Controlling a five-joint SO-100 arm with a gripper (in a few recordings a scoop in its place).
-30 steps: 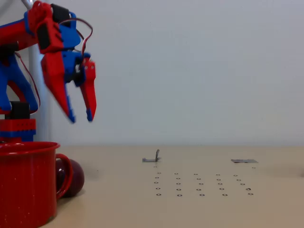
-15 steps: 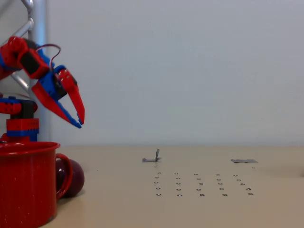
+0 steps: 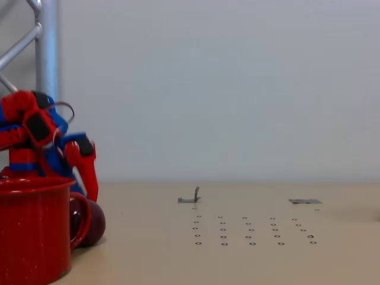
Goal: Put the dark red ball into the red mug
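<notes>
Red mug [image 3: 32,228] sits front left on the beige surface [image 3: 237,261], handle facing right. Dark red ball [image 3: 89,222] rests on the surface just behind the handle, touching or nearly so. Red-and-blue jaws [image 3: 89,184] sit low behind the mug, one finger [image 3: 89,175] pointing down just above the ball; the other is hidden, so opening can't be told, nothing visibly held. Step looks like the reach-in before grasp. Next: open, close on ball, lift over rim. Handle and mug wall crowd the approach. Small metal bracket [image 3: 191,198] and screw holes [image 3: 249,231] lie well right, no obstruction.
</notes>
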